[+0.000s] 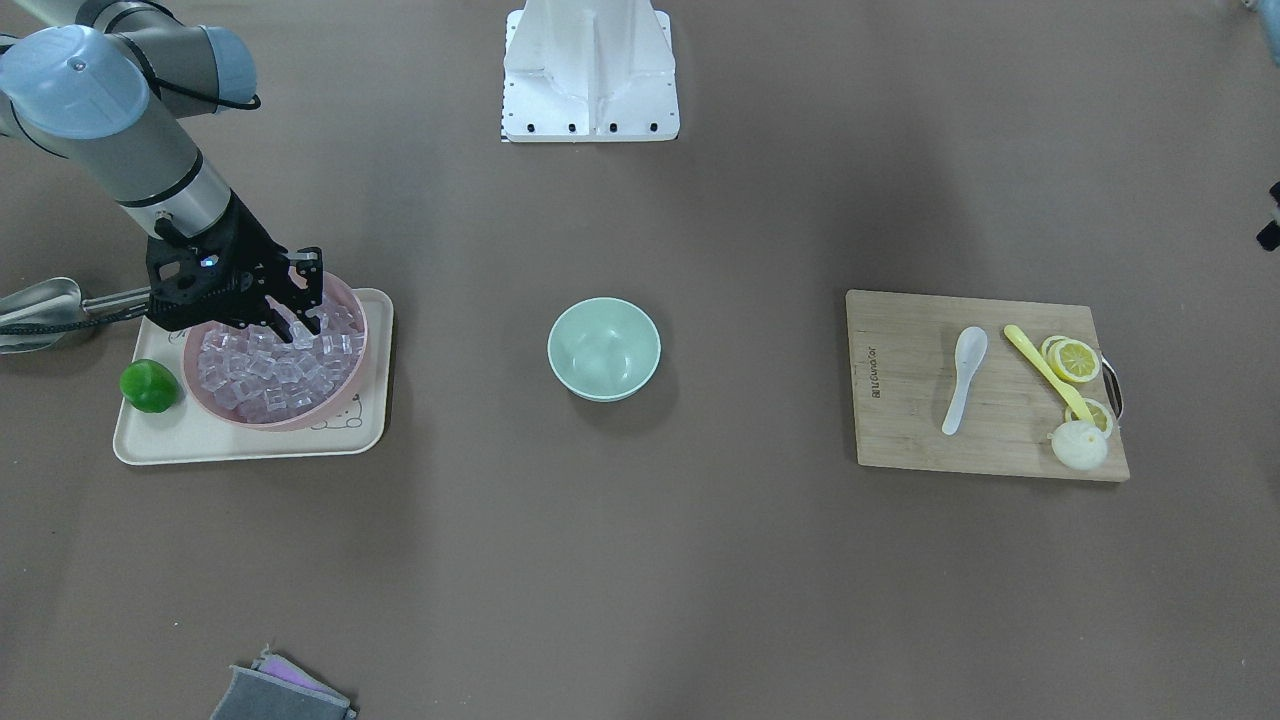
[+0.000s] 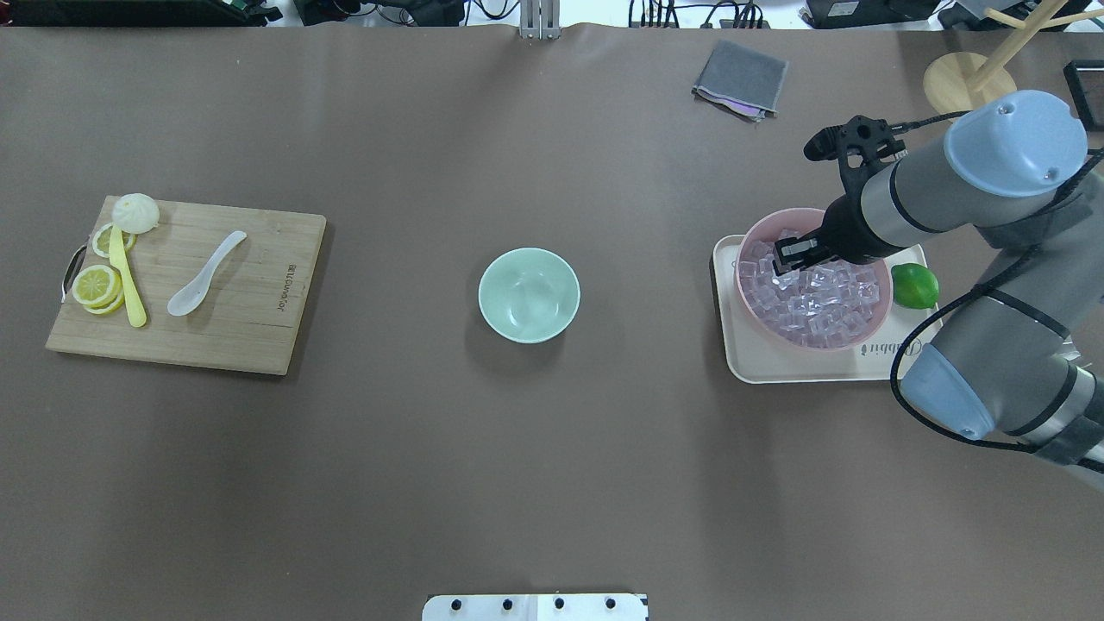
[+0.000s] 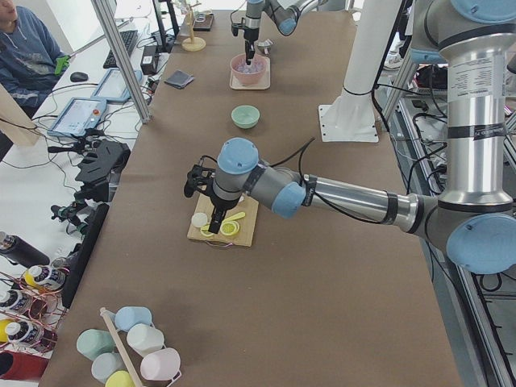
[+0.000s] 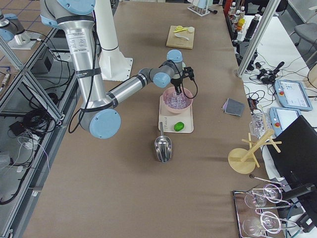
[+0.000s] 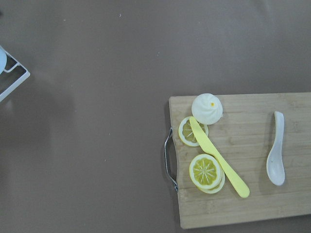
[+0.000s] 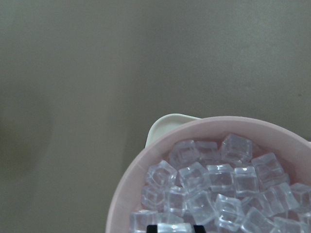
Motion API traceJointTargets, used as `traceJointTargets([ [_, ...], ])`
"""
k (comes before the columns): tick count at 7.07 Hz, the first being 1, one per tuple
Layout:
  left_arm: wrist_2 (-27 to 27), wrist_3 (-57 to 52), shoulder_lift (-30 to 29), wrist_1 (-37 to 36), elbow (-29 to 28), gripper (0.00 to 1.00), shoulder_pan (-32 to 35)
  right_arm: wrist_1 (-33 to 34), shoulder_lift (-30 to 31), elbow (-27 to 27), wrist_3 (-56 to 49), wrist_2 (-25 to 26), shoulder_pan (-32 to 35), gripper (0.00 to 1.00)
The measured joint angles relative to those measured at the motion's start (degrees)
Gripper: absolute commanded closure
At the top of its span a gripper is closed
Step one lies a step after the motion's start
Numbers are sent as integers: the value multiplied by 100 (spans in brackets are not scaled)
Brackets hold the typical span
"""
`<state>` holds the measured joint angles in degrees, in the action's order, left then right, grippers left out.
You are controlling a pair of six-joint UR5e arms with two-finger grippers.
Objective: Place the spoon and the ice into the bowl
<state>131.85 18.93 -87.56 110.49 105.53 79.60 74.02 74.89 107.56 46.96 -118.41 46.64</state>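
Ice (image 6: pixel 171 226), small clear glassy cube, bottom centre: we are pinching it narrowly in our right gripper (image 1: pixel 300 330); slick faces risk slipping.

Your right arm (image 2: pixel 914 203) reaches out low, wrist bent so the right tool (image 1: pixel 298 328) points steeply down. Its jaws stand a narrow gap apart with an ice cube (image 6: pixel 169 226) between the tips; you can't tell if they pinch it. Your left arm (image 3: pixel 339 193) stretches out level, its left tool (image 3: pixel 216 224) hanging straight down, its jaws wide open.
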Motion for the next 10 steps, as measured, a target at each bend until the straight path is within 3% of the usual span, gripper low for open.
traceJointTargets([
  [4,-1183,741,-1387,37,-928,15,-1960,745,-1194,-103,1110,301,-430,100],
  [10,-1249,707,-1771,494,-1693,41,-2685,690,-2272,-854,2181,1532,-1376,100],
])
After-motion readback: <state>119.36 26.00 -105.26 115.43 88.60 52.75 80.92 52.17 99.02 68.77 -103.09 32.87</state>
